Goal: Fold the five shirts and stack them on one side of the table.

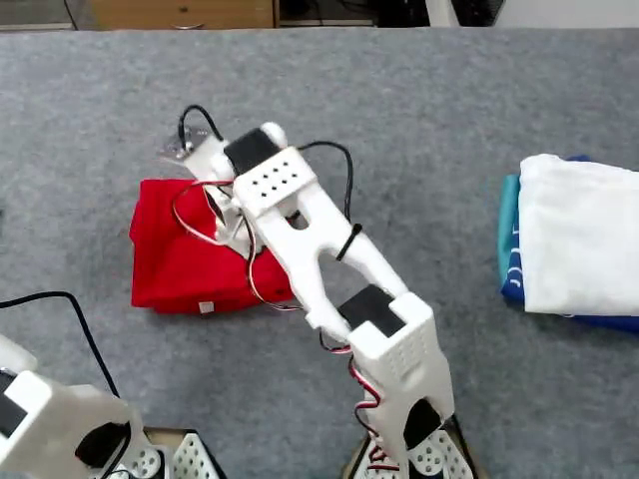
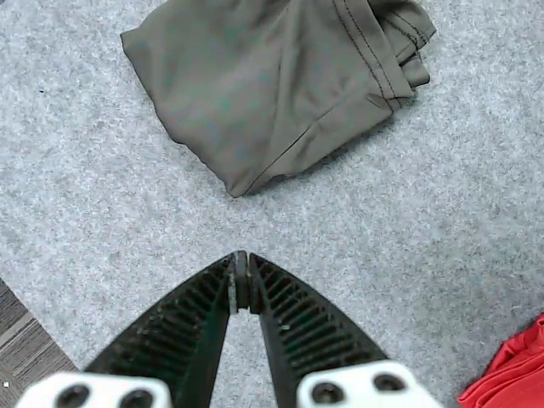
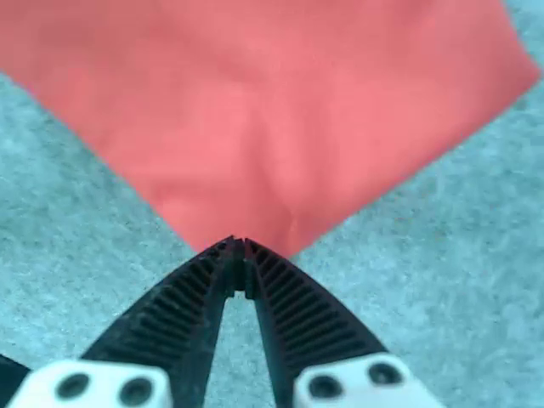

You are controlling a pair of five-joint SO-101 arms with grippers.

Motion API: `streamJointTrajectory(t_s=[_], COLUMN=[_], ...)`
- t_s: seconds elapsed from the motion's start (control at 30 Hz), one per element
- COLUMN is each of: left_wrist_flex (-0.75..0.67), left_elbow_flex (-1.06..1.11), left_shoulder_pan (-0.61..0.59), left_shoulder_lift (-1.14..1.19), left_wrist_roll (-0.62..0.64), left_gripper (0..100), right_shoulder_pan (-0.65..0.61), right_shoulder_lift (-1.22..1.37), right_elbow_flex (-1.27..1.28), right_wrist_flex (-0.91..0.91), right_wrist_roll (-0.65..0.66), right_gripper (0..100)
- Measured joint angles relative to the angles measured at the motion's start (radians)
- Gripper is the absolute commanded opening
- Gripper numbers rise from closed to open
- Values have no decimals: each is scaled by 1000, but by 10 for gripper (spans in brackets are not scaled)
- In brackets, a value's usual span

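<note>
You have a stack near the table edge: white shirt (image 1: 579, 235) over blue shirt (image 1: 511, 271). Red shirt (image 1: 180, 264) lies folded mid-table, not yet stacked. Olive shirt (image 2: 272, 85) is folded. Right gripper (image 3: 238, 255) has its jaws pressed together at the red shirt's corner; I can't tell if they're pinching cloth. Left gripper (image 2: 241, 285) has its jaws closed on nothing.

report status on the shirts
Left gripper shut, empty, near olive shirt. Right gripper shut at corner of red shirt. Folded stack lies apart.
</note>
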Motion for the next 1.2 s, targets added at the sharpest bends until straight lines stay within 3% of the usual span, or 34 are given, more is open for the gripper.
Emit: streamJointTrajectory(t_s=[0.33,0.77,0.93,1.2], left_wrist_flex=[0,0,0,0], left_elbow_flex=[0,0,0,0], left_shoulder_pan=[0,0,0,5], left_shoulder_lift=[0,0,0,0], left_wrist_roll=[0,0,0,0], left_gripper=[19,19,19,19], right_shoulder_pan=[-78,-98,-98,-100], right_shoulder_lift=[41,-87,-71,167], right_elbow_flex=[278,106,20,-92], right_wrist_flex=[-149,-110,-264,-609], right_wrist_roll=[-2,-2,-2,-2], right_gripper=[2,3,3,3])
